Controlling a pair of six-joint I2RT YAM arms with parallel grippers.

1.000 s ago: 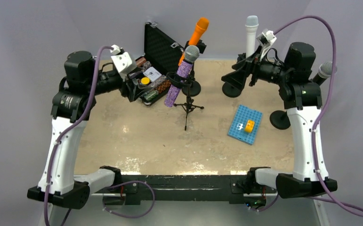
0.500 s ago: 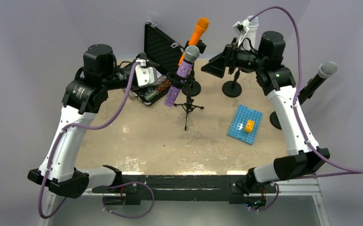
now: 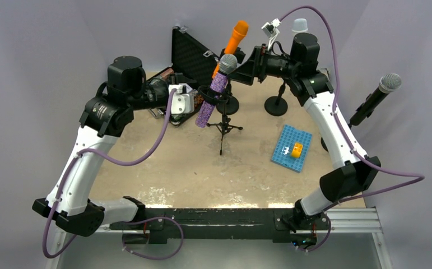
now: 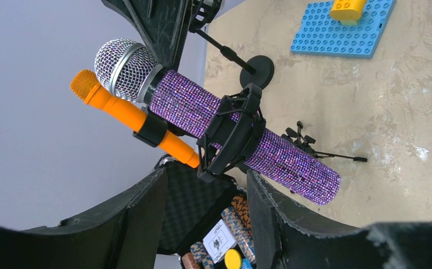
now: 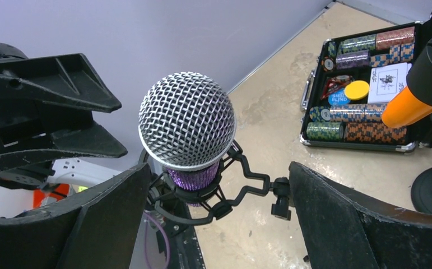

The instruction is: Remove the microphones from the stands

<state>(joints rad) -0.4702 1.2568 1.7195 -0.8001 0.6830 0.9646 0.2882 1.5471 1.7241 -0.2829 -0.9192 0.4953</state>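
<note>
A purple glitter microphone (image 3: 213,92) with a silver mesh head (image 5: 186,117) sits tilted in a black shock mount (image 4: 233,131) on a small tripod stand (image 3: 223,128). My left gripper (image 3: 194,104) is open and empty just left of the mount. In the left wrist view its jaws (image 4: 207,185) sit just below the mount, apart from it. My right gripper (image 3: 241,68) is open and empty beside the microphone's head. In the right wrist view its jaws (image 5: 219,185) straddle the head and mount without touching them.
An orange microphone (image 3: 235,39) on its own stand rises just behind the purple one. An open case of poker chips (image 5: 365,106) lies at the back left. A blue baseplate (image 3: 292,148) with a yellow brick, a round stand base (image 3: 276,105) and a black microphone (image 3: 379,95) stand to the right.
Both arms have swung in toward the purple microphone. The left gripper moved right from the case to beside the mount; the right gripper moved left to the microphone's head.
</note>
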